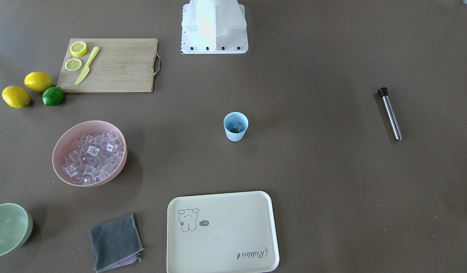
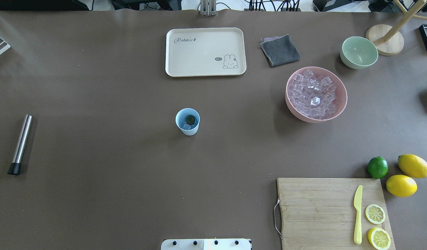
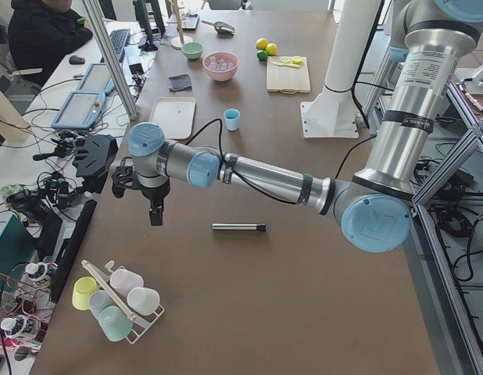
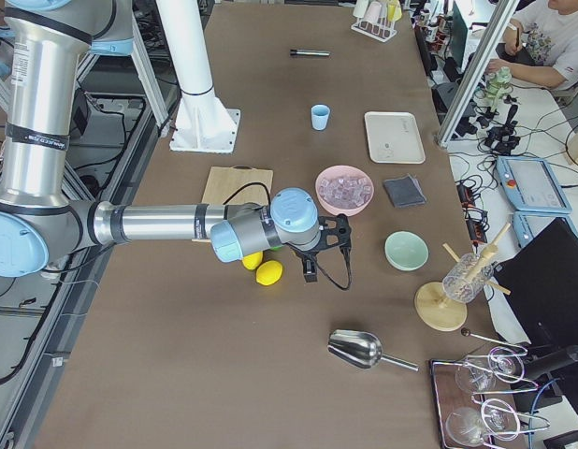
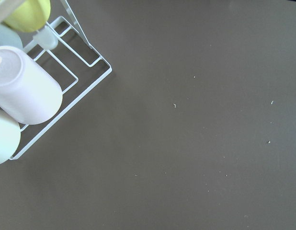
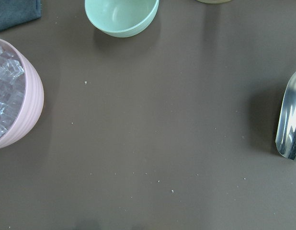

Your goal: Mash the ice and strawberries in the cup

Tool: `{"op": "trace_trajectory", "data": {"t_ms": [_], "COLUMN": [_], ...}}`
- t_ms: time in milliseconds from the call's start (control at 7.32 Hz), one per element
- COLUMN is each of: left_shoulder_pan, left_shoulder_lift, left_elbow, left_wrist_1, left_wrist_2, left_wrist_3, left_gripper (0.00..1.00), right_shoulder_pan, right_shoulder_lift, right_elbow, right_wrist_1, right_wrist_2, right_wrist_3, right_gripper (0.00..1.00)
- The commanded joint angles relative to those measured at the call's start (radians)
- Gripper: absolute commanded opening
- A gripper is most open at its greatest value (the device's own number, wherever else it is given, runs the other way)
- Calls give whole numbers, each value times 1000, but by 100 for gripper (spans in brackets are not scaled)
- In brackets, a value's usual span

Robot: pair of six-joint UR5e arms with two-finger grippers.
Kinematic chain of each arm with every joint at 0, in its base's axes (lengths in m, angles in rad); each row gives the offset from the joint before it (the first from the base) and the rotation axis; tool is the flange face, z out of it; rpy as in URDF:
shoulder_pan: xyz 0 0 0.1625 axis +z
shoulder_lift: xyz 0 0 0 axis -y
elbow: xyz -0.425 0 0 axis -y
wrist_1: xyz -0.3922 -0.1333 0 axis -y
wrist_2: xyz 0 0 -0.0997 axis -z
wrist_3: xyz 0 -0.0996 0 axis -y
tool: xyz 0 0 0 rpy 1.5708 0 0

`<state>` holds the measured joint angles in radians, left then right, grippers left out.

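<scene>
Holding ice, the cup stands upright; cannot tell if left gripper, right gripper are spread

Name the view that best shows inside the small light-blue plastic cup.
Overhead exterior: it looks down into the cup, showing a clear ice cube and a dark round item. Front-facing shows nearly the same. Side views show only its outside, tiny; wrist views miss it.
</scene>
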<state>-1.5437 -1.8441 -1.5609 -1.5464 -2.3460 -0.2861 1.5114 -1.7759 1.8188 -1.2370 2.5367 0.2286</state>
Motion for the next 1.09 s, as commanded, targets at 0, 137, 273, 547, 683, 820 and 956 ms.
{"op": "trace_trajectory", "data": {"t_ms": [0,137,273,547,683,820,956], "left_shoulder_pan": [-59,-59,-61,-61,-59,-59,-59], "left_shoulder_lift": [136,210,235,233,227,227,230], "left_elbow": [-46,-53,-57,-59,-57,-54,-51], "left_wrist_1": [40,-4,-14,-18,-27,-46,-47], "left_wrist_2": [-18,-19,-29,-45,-42,-41,-39], "left_wrist_3": [114,157,159,153,156,151,153], "left_gripper": [98,98,98,98,98,98,98], "right_shoulder_pan": [1,1,1,1,6,32,35], "right_shoulder_lift": [-5,-7,-2,10,35,134,183], "right_elbow": [-21,-24,-22,-21,-21,-12,-9], "right_wrist_1": [-1,-1,-4,-7,-22,-164,-230], "right_wrist_2": [1,2,2,13,20,45,40], "right_wrist_3": [-9,-35,-35,-35,-32,-32,-35], "right_gripper": [99,99,99,99,99,99,99]}}
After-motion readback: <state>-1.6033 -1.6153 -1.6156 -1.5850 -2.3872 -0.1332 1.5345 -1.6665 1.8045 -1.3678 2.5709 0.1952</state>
